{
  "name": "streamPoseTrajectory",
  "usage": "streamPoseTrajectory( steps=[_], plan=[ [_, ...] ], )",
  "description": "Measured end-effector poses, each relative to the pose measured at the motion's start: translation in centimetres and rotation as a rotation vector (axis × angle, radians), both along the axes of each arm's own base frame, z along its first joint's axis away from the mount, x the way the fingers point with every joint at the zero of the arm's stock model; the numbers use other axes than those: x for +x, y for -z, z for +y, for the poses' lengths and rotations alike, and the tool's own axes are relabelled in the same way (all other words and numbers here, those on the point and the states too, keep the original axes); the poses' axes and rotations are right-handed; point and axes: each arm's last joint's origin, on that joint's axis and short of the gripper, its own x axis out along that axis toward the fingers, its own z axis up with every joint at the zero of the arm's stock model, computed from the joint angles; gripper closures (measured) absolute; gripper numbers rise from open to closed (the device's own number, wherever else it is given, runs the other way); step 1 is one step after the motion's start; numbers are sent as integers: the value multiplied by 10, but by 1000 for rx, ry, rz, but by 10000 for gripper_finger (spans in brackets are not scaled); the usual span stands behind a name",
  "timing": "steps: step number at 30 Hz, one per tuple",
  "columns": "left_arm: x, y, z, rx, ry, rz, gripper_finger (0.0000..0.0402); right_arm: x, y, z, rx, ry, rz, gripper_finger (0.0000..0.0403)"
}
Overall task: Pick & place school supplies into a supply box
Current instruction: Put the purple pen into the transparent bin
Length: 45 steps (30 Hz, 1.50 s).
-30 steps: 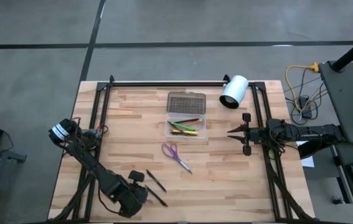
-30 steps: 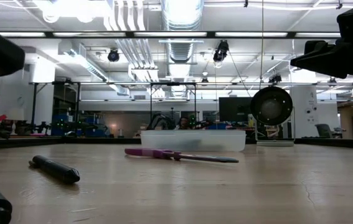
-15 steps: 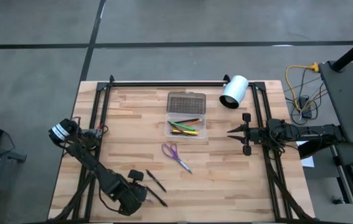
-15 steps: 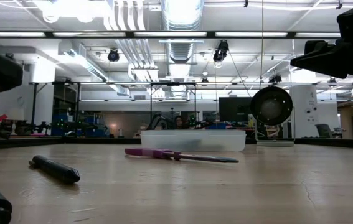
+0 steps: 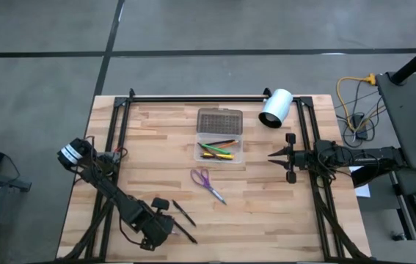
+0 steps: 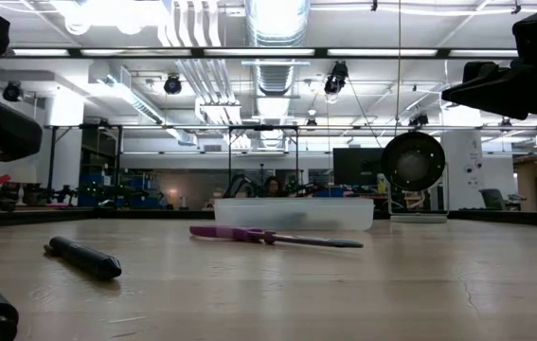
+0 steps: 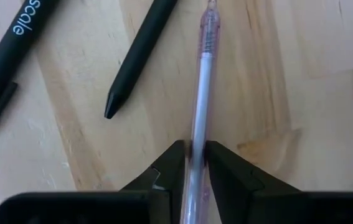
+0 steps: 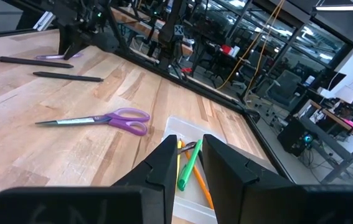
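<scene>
Two black pens [image 7: 140, 57] lie loose on the tabletop [image 5: 266, 205], beside one clear purple pen [image 7: 201, 93]. There is one pair of scissors [image 5: 206, 182], one supply box [image 5: 220, 136] and one white cylinder [image 5: 275, 108]. Two arms are present.

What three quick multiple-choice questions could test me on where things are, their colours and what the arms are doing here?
1. Where do the scissors lie?
A. On bare table, outside the supply box
B. Inside it
C. Under the white cylinder

2. What colour are their handles?
A. Green
B. Purple
C. Orange

3. What is the left gripper doing?
A. Gaping over nothing
B. Gripping the scissors
C. Closing on a pale clear pen

Answers: 1 A, the high view shows them on the wood; 2 B, the handles are purple; 3 C, the left wrist view shows the fingers pinching it.
</scene>
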Motion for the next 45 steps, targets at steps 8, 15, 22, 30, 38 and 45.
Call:
streamPoseTrajectory(
  steps=[8, 15, 22, 30, 38, 45],
  plan=[
    [0, 0, 0, -41, 17, 38, 387, 0, 0, 0, 0, 0, 0, 335],
    [5, -10, -8, -68, 54, 33, 390, 0, 0, 0, 0, 0, 0, 335],
    [16, -28, -17, 20, 215, -140, 390, 0, 0, 0, 0, -1, 1, 335],
    [26, -41, -16, 229, 251, -325, 390, 0, 0, 0, 0, 0, 1, 335],
    [36, -47, -8, 452, 221, -463, 390, 0, 0, 0, 0, -1, 1, 335],
    [52, -50, 9, 546, 155, -508, 388, 0, 0, 0, 0, 0, 1, 335]
  ],
)
